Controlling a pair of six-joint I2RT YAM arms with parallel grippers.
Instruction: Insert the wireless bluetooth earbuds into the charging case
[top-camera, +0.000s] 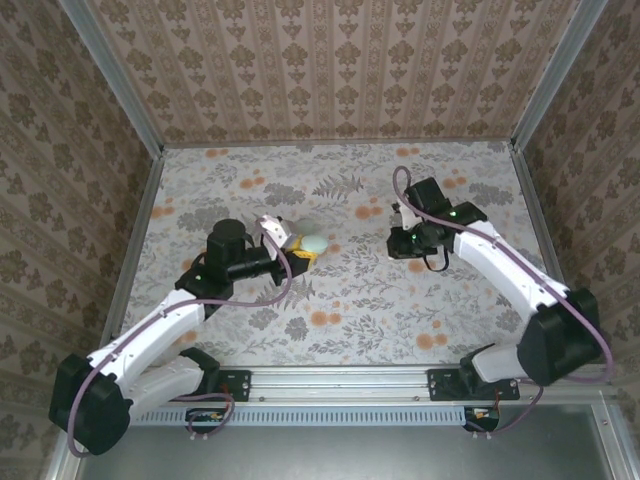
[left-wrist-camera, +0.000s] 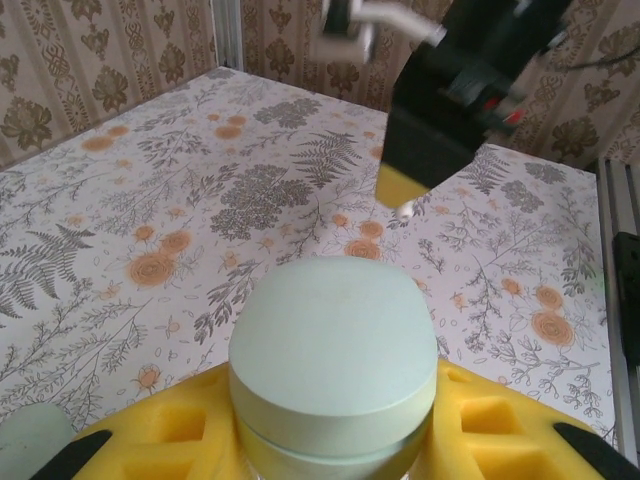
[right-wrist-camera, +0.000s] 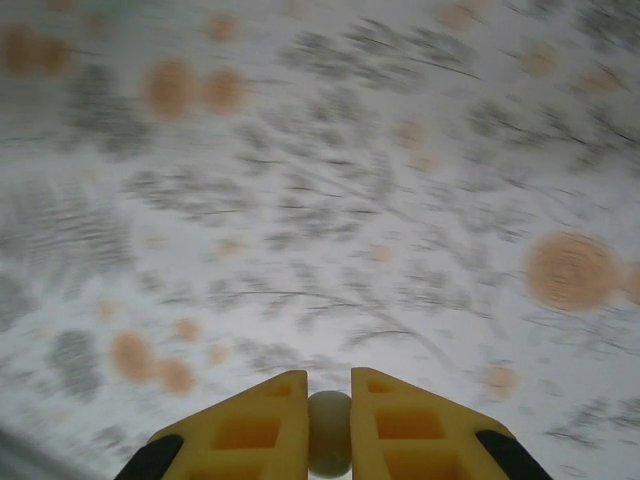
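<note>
Left gripper (top-camera: 298, 252): closed on the charging case (top-camera: 314, 244), yellow fingers (left-wrist-camera: 170, 430) clamping it from both sides. The case is pale green and rounded, clamped at the fingertips over the table (top-camera: 340, 320). In the left wrist view its smooth domed face points at the camera and a seam runs round near the bottom edge. No earbud pocket is visible from here, so it looks shut, though I can't tell for sure. A small pale green blob sits at the frame's lower left beside the case; what it is, I can't tell.

Right of the case and well apart from it is the right gripper (top-camera: 402, 244). It is closed on the earbud (right-wrist-camera: 329, 432), a small pale piece pinched between the two yellow pads, long axis running along the fingers. The right wrist view is motion-blurred, so the arm is probably moving.

Key relation: the case lies to the left of the held earbud, across open table, each arm holding its own part. The next move likely brings the earbud leftward over the case, and the pocket must be exposed first. Risk: the earbud is small and could slip or twist.
</note>
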